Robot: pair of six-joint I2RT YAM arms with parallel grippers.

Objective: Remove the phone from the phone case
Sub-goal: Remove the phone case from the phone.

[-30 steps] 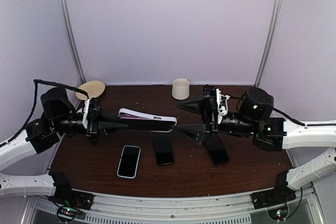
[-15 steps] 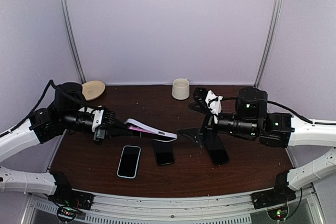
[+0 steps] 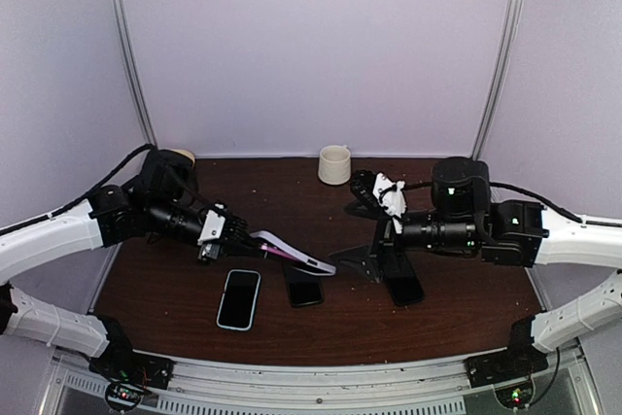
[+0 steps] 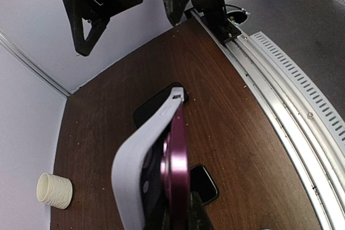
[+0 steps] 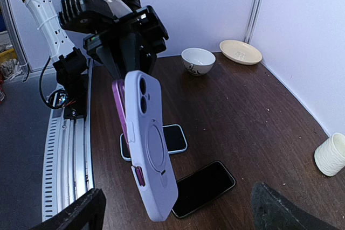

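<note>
A purple phone [image 4: 178, 161] sits partly peeled out of a lavender phone case [image 4: 141, 161]. At the held end the case bows away from the phone; the far end is still seated. My left gripper [image 3: 231, 236] is shut on the phone's end and holds it tilted down over the table. The right wrist view shows the case [image 5: 154, 157] from its back, with the phone's edge [image 5: 119, 106] beside it. My right gripper [image 3: 362, 231] is open, to the right of the case's free end and apart from it, with nothing between its fingers [image 5: 75, 215].
On the dark wooden table [image 3: 457, 313] lie a blue-rimmed phone [image 3: 239, 298], a black phone [image 3: 303, 287] under the held case, and another black phone [image 3: 404, 285] below the right gripper. A cup [image 3: 334, 164] stands at the back. A bowl [image 5: 197, 60] and a plate [image 5: 241, 51] are at the far left.
My left arm has swung the phone and case toward the near side and tilted them down. My right gripper has opened wider and drawn back from the case's end.
</note>
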